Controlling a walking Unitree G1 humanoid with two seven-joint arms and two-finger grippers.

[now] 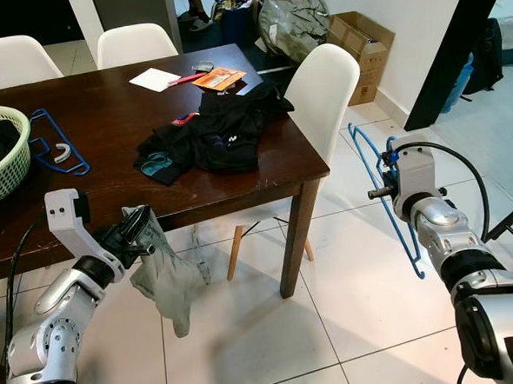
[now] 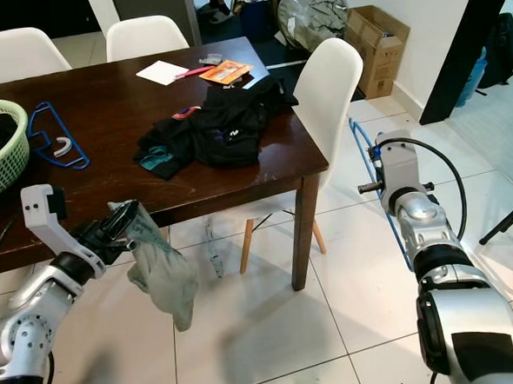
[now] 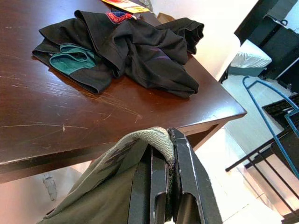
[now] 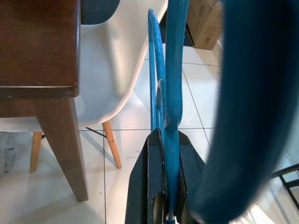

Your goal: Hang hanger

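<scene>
Right gripper (image 4: 164, 205) is clamping a blue hanger (image 1: 379, 177) upright over the tiled floor (image 1: 333, 309), beside the white chair (image 1: 320, 92). Left gripper (image 3: 163, 200) is pinching a grey garment (image 1: 164, 272) hanging below the dark table's (image 1: 83, 203) edge, near black clothes (image 1: 222, 129).

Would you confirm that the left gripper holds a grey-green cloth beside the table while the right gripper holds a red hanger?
Not quite: the hanger in the right gripper is blue, as the right wrist view shows. The left gripper does hold the grey-green cloth beside the table.
</scene>
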